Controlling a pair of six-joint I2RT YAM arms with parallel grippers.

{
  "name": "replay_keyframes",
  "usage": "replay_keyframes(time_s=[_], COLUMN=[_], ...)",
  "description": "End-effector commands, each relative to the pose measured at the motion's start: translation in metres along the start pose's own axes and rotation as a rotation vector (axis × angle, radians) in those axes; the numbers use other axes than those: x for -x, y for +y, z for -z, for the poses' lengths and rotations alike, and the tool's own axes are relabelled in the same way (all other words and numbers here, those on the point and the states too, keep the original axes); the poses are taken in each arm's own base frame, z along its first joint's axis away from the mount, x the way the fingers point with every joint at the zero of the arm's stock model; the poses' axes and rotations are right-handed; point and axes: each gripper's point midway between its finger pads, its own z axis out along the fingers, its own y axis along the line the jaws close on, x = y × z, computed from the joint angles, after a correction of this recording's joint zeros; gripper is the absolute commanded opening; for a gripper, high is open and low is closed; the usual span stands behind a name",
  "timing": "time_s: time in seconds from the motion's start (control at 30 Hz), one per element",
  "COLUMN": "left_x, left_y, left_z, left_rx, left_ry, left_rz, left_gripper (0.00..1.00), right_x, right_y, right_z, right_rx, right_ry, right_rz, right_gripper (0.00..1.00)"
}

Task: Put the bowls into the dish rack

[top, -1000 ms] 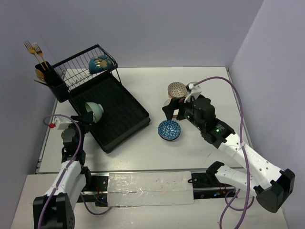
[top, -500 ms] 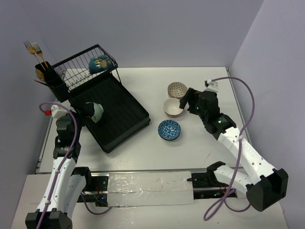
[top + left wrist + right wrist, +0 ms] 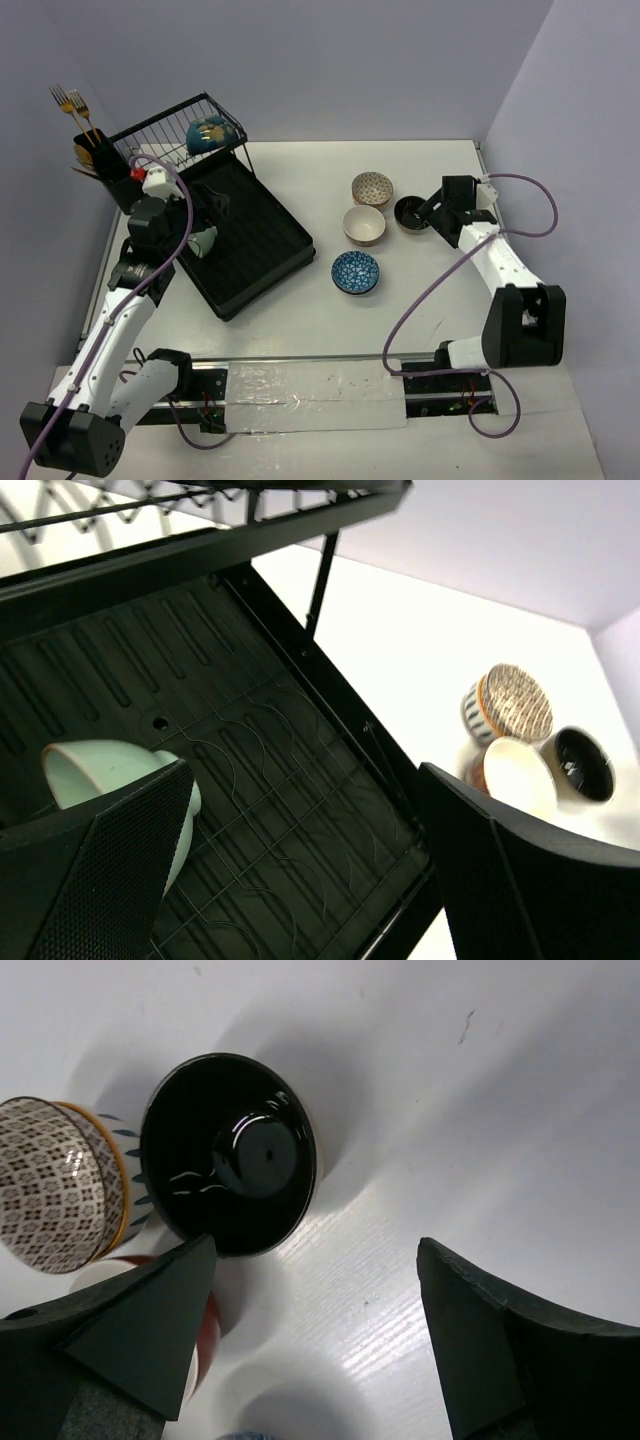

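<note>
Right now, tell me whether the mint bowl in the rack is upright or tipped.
Tipped. The mint bowl lies on its side on the rack's black tray, with its mouth facing sideways rather than up.

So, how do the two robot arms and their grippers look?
The left arm and right arm have white shells, black joints and black bases. A purple cable loops along each. A small red and white part sits near the left wrist. The left gripper and right gripper have broad black fingers, finely textured inside.
</note>
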Motion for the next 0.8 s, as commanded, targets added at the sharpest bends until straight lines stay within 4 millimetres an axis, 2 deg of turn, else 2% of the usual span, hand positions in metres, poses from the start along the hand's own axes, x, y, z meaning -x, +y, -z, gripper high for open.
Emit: replay_keyframes(time_s=[0.0,0.03,0.07,0.1,0.3,0.37,0.6,0.77], left_x=[0.003,0.002,-0.003,-0.005,-0.014,-0.013,-0.016,-0.017], left_y=[-0.013,-0.013,-0.012,-0.015,-0.013,-0.013,-0.012,-0.011], left_z=[-0.001,0.0,0.0,0.001,0.008,0.008,0.004,0.004], left_rx=[-0.057,-0.062,-0.063,-0.074,-0.076,-0.077,-0.075,-0.072], left_ry=[0.026,0.022,0.031,0.03,0.039,0.038,0.05,0.054], left_rz=[-0.102,-0.113,-0.118,-0.124,-0.167,-0.167,-0.171,-0.172], left_gripper=[0.99,0.99,0.99,0.99,0.99,0.99,0.99,0.99], right_x=[0.013,0.015,0.017,0.011,0.0,0.0,-0.006,-0.015], right_y=[0.019,0.012,0.014,0.012,0.018,0.023,0.015,0.012], right_z=[-0.011,-0.023,-0.028,-0.038,-0.068,-0.071,-0.077,-0.089], right_rx=[0.019,-0.01,-0.011,-0.027,-0.032,-0.013,-0.028,-0.047], right_ry=[-0.023,-0.013,-0.015,0.001,0.044,0.045,0.037,0.054], right_rz=[-0.077,-0.099,-0.115,-0.114,-0.138,-0.146,-0.132,-0.138], right_gripper=[0.88,0.87,0.87,0.86,0.82,0.81,0.79,0.67])
